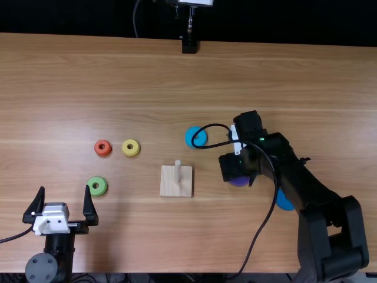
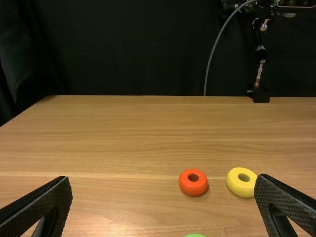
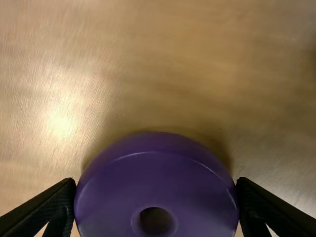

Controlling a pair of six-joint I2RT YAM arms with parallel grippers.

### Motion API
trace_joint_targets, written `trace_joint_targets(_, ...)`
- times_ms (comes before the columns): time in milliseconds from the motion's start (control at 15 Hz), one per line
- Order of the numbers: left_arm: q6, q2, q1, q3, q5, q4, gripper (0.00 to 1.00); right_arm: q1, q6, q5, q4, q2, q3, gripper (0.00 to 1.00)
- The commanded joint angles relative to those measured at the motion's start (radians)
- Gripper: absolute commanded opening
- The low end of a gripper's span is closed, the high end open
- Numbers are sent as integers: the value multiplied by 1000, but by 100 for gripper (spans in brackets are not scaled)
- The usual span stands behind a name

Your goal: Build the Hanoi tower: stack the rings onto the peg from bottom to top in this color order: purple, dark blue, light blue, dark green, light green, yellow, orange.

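Note:
In the top view, my right gripper (image 1: 234, 167) is low over the table, right of the wooden base (image 1: 170, 187) with its bare peg (image 1: 177, 170). Both fingers of the right gripper (image 3: 156, 181) press the sides of the purple ring (image 3: 113, 197) in the right wrist view. My left gripper (image 1: 65, 188) stands open at the near left; in its wrist view the left gripper (image 2: 163, 178) holds nothing. The orange ring (image 1: 102, 148), yellow ring (image 1: 131, 148) and light green ring (image 1: 98, 186) lie left of the base. A blue ring (image 1: 192, 134) lies beyond it.
Another blue ring (image 1: 284, 201) is partly hidden under the right arm. A black cable (image 1: 266, 221) loops from that arm across the table and over the farther blue ring. At the table's far edge stands a black mount (image 1: 189, 46).

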Motion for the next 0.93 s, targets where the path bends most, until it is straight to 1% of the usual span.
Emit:
trace_joint_targets(0, 12, -7, 10, -33, 17, -39, 100, 48, 4, -2, -43, -19, 40, 0)
trace_joint_targets(133, 12, -7, 10, -33, 17, -39, 100, 56, 8, -2, -128, -63, 85, 0)
trace_joint_targets(200, 12, -7, 10, -33, 17, -39, 100, 56, 43, 0, -135, -88, 95, 0)
trace_joint_targets(267, 12, -7, 10, -33, 17, -39, 100, 57, 85, 0, -134, -120, 108, 0)
trace_joint_targets(333, 12, -7, 10, -33, 17, -39, 100, 57, 98, 0, -134, -161, 117, 0)
trace_joint_targets(533, 12, -7, 10, -33, 17, -39, 100, 83, 78, 4, -137, -195, 146, 0)
trace_joint_targets(600, 12, -7, 10, -33, 17, -39, 100, 99, 62, 4, -146, -200, 149, 0)
trace_joint_targets(667, 12, -7, 10, -33, 17, -39, 100, 122, 38, 4, -185, -210, 157, 0)
trace_joint_targets(733, 12, -7, 10, -33, 17, -39, 100, 143, 21, 4, -226, -218, 189, 0)
trace_joint_targets(867, 12, -7, 10, -33, 17, -39, 100, 157, 4, 4, -288, -218, 235, 0)
